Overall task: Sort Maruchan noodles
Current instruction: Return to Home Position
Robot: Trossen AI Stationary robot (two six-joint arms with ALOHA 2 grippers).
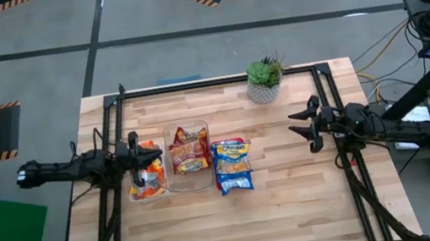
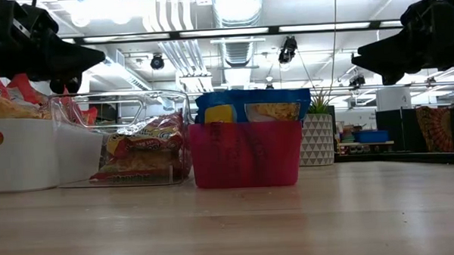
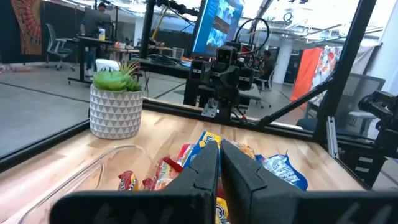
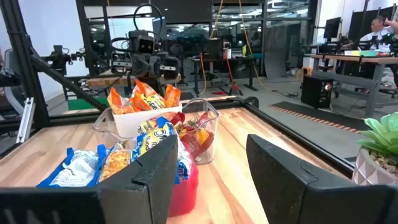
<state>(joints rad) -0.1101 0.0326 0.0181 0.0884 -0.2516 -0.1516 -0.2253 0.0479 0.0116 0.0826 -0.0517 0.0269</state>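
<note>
**While both grippers hang clear, noodles lie in three bins**

Where the wooden bench (image 1: pixel 297 211) is inspected from above, two arms reach in from opposite sides. The left gripper (image 1: pixel 159 154) hangs raised over the white bin (image 2: pixel 20 154), its fingers (image 3: pixel 202 171) pressed together and holding nothing. The right gripper (image 1: pixel 292 124) hangs raised near the bench's right side, well apart from the bins, with its fingers (image 4: pixel 152 171) partly open and empty.

Three bins stand in a row at mid-bench, each just beside the next: the white bin, a clear bin (image 2: pixel 80 155) and a red bin (image 2: pixel 247 153). A potted plant (image 1: pixel 264 81) stands near the far edge.

All the Maruchan noodles (image 1: pixel 190 152) in view sit in the bins:
- orange packets (image 1: pixel 147 182) in the white bin
- red packets (image 2: pixel 140 146) in the clear bin
- blue packets (image 1: pixel 232 159) in the red bin
</note>
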